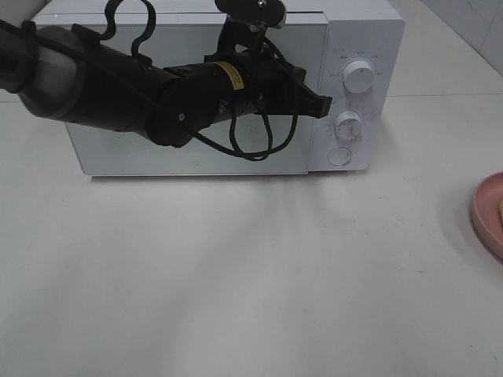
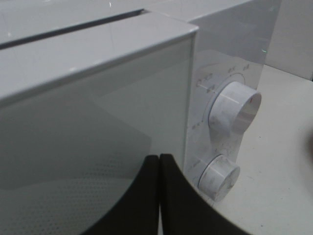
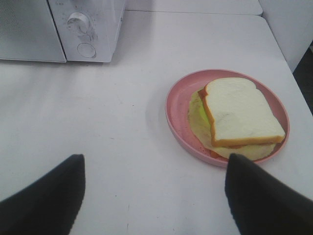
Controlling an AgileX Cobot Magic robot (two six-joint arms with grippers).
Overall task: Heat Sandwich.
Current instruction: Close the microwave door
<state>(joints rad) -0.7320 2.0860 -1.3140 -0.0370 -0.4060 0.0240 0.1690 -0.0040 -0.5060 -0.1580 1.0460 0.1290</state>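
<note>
Fingers (image 2: 146, 196) of the left gripper (image 2: 160, 196) are pressed together, holding nothing, at the microwave (image 1: 196, 149) door's edge beside its knobs (image 1: 358, 78). Right gripper (image 3: 154, 191) fingers stand wide apart, empty. Well right of the microwave, the sandwich (image 3: 239, 117) lies on a pink plate (image 3: 178, 115).
</note>
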